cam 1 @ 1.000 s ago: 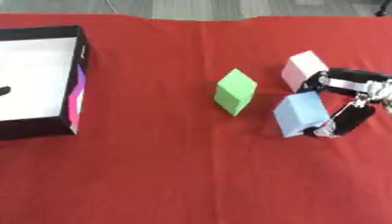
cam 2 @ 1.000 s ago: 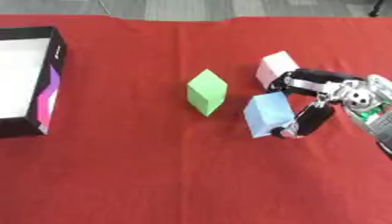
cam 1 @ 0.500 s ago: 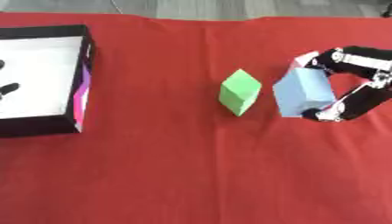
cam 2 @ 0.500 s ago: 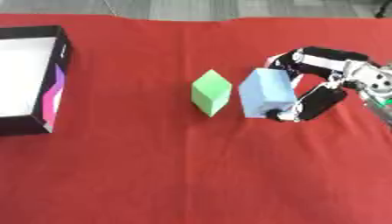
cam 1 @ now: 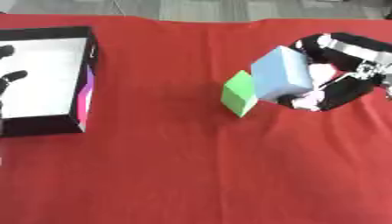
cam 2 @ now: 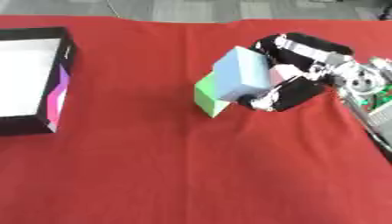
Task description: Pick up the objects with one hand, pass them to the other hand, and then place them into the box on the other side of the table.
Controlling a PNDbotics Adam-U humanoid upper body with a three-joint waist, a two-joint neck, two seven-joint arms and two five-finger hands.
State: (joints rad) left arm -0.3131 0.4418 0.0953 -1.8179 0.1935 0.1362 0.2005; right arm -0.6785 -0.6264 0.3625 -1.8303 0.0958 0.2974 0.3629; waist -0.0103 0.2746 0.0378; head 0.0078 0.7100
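Between the black box (cam 1: 80, 105) at the tabletop's left edge and the green cube (cam 1: 239, 93) lies open red cloth (cam 1: 191, 175). The right hand (cam 1: 333, 87), curled round the blue cube (cam 1: 279, 73), crowds the green cube's right side; the near half stays bare.

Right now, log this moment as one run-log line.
phase: pickup | right hand: shut on light blue block, lifted | left hand: over box | green block: on red cloth

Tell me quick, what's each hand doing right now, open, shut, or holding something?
Right hand: shut on the light blue block.
Left hand: only dark fingers show at the left edge over the box; open and empty.
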